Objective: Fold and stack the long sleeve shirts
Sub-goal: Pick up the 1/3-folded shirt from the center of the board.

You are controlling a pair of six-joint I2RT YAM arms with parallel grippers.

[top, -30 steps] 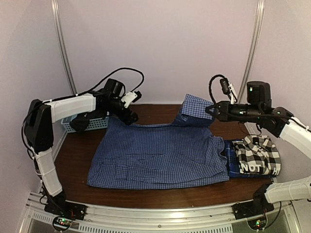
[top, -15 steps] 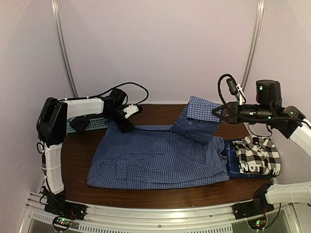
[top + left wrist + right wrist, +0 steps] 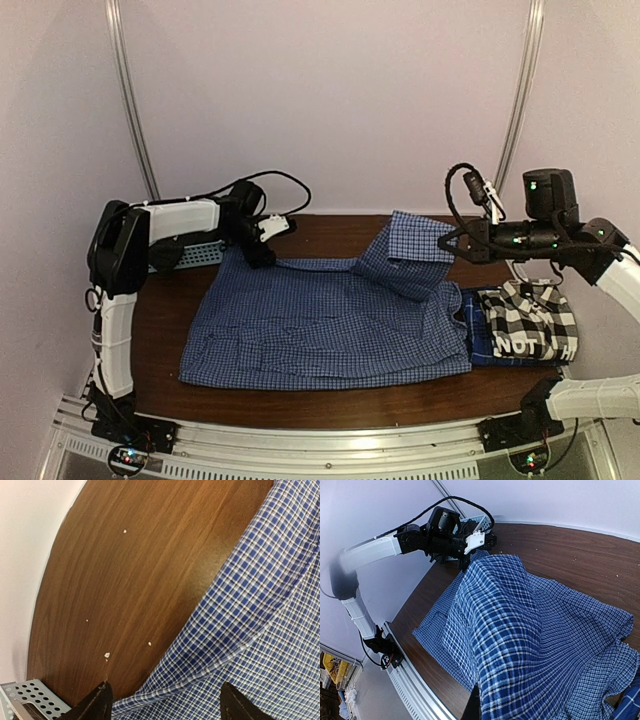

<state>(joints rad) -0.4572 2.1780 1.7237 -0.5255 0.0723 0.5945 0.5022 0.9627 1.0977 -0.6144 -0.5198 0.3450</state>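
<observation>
Pale walls close in a dark wooden worktop (image 3: 165, 310). Most of it is covered by the blue check shirt (image 3: 330, 325), spread flat from the left side almost to the right edge. At the right edge we see the black-and-white shirt (image 3: 535, 315) folded on top of a darker blue shirt (image 3: 476, 338). A basket (image 3: 195, 255) sits in the far left corner.

The right gripper (image 3: 447, 240) is pressed together on the far right part of the blue check shirt, holding it above the worktop. The left gripper (image 3: 262, 255) stands spread astride the shirt's far left edge, pinching nothing.

We judge the risk lies there. If it closes on too little cloth, only one arm carries the shirt and the fold skews, or it may snag the basket beside it.
</observation>
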